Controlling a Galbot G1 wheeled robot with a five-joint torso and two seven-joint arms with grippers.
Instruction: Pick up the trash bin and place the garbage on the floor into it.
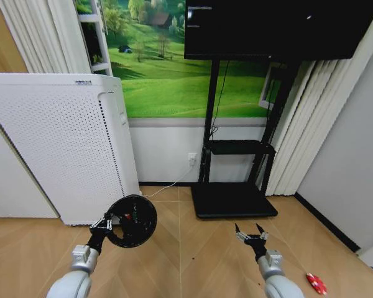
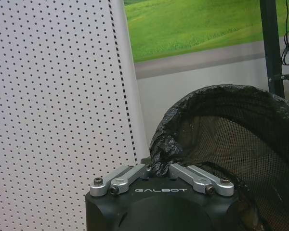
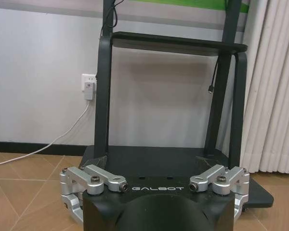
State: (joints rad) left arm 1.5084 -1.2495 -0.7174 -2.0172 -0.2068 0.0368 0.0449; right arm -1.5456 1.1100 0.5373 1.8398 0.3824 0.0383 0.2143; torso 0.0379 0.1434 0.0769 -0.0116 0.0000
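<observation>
Currently the left gripper is clamping the trash bin by its rim. The right gripper is hanging wide open, empty. Tilting risks slipping the liner.

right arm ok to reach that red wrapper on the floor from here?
Probably yes: the right gripper hangs open and empty, and only bare floor lies between it and the red wrapper. The left gripper holds the trash bin.

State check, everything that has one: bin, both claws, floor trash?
trash bin: lifted off the floor, rim held by the left claw
left claw: shut on the rim
right claw: open, empty
red-and-white wrapper: lying on the floor
</observation>
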